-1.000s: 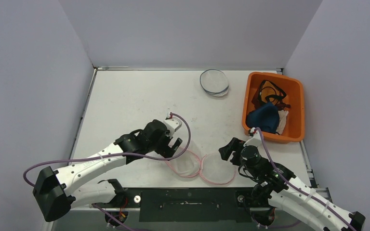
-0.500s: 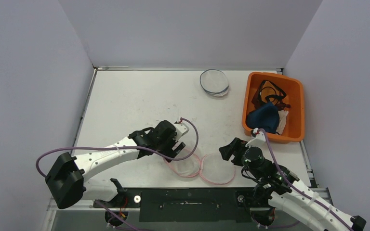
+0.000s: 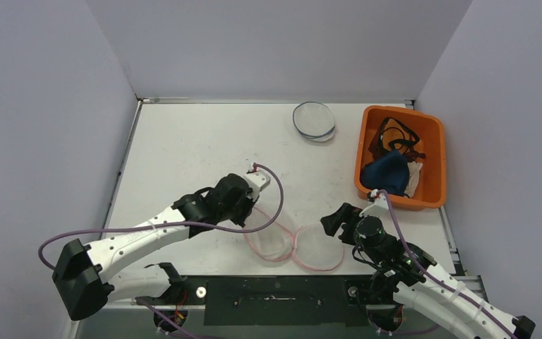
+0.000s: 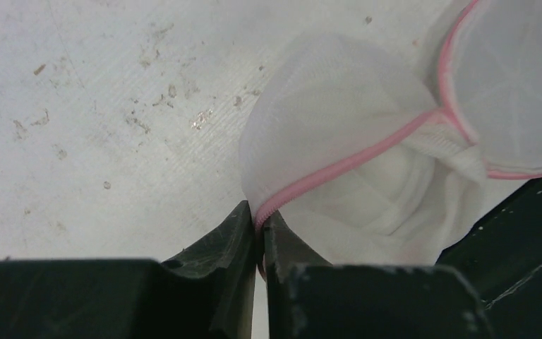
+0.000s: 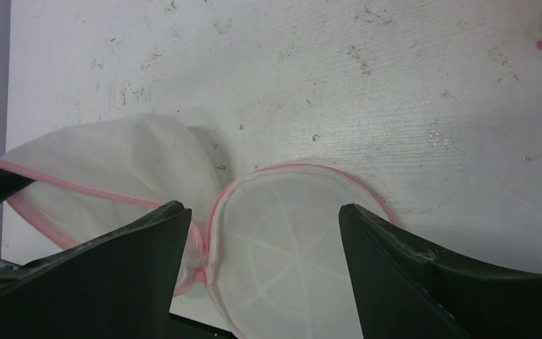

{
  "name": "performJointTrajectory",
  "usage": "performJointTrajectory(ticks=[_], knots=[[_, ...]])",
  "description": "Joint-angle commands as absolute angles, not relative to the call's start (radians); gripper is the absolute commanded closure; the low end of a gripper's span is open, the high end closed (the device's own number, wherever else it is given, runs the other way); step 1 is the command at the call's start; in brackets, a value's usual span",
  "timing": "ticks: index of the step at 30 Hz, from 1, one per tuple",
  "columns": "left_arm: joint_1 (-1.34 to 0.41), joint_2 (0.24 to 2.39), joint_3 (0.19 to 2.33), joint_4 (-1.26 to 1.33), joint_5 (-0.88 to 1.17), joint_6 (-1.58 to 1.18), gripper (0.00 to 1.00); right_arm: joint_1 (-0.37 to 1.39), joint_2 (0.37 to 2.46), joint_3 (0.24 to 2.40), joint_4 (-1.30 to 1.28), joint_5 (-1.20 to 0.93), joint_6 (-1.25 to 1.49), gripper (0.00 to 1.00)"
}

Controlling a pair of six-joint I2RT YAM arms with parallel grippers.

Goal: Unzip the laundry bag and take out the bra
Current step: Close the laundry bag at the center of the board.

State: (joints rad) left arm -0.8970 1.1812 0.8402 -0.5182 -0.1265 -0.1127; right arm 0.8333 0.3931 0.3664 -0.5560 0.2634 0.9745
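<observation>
Both arms are built of white, rounded link shells joined by black cylindrical joints, with small dark dots along the white parts. The left arm [image 3: 137,236] has a bulky black block [image 3: 77,279] at its near end, and a thin purple cable [image 3: 278,189] loops out beside its white wrist piece. The right arm [image 3: 452,300] carries a second purple cable [image 3: 394,220] along its length. The left gripper [image 4: 260,247] and right gripper [image 5: 261,233] have matt black, wedge-shaped fingers, scuffed pale at the edges.
</observation>
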Motion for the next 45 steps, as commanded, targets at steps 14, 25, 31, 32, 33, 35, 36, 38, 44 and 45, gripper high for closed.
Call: performJointTrajectory(ticks=[14,25,31,32,33,35,36,38,44,45], knots=[[-0.894,0.816,0.528,-0.238,-0.385,-0.818,1.00,0.848,0.536,0.334,-0.544,0.322,1.063,0.22],[-0.900,0.714,0.433,-0.275,-0.395,-0.979,1.00,0.851,0.603,0.246,-0.400,0.218,1.191,0.23],[-0.903,0.660,0.382,-0.266,-0.411,-1.043,1.00,0.856,0.612,0.169,-0.311,0.147,1.290,0.23],[-0.903,0.653,0.375,-0.261,-0.411,-1.048,1.00,0.857,0.618,0.160,-0.299,0.144,1.306,0.23],[-0.903,0.649,0.371,-0.259,-0.410,-1.050,1.00,0.857,0.625,0.150,-0.284,0.144,1.318,0.23],[-0.905,0.643,0.366,-0.256,-0.405,-1.052,1.00,0.859,0.638,0.133,-0.254,0.140,1.346,0.23],[-0.906,0.643,0.364,-0.255,-0.401,-1.051,1.00,0.860,0.643,0.125,-0.242,0.145,1.357,0.24],[-0.907,0.643,0.362,-0.252,-0.395,-1.048,1.00,0.861,0.651,0.111,-0.215,0.161,1.376,0.25],[-0.907,0.638,0.359,-0.253,-0.388,-1.036,1.00,0.862,0.712,0.101,-0.122,0.199,1.391,0.37],[-0.908,0.636,0.359,-0.253,-0.387,-1.034,1.00,0.863,0.720,0.108,-0.119,0.212,1.386,0.41]])
